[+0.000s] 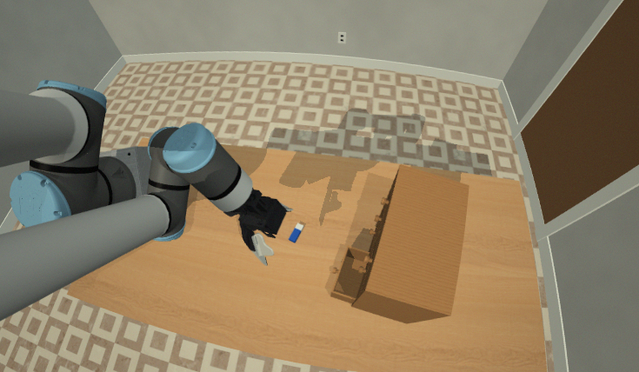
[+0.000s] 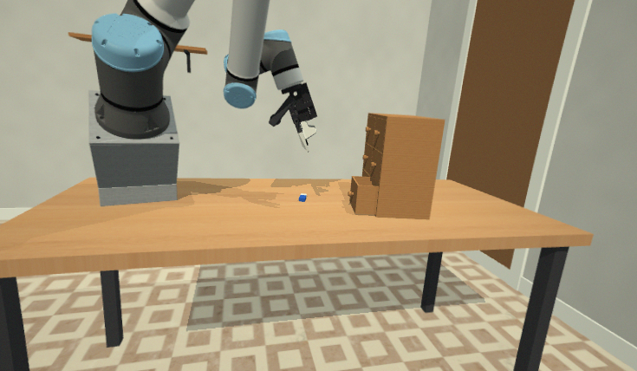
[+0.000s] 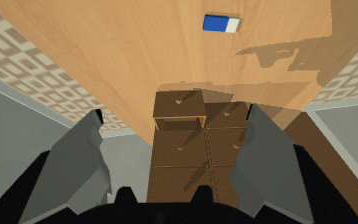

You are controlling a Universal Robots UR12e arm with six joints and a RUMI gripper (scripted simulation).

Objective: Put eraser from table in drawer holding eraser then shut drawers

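Eraser (image 2: 302, 197) well below empty tool (image 2: 306, 138)

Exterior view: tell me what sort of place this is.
Probably a plain domestic-style room set up as a robot workcell. A checkered tile floor, a brown door and a wall socket suggest a home; the arm's grey pedestal is mounted on a wooden table holding a small chest of drawers.

A brown door (image 2: 504, 92), a wall shelf (image 2: 191, 48) and checkered floor (image 2: 265, 331).
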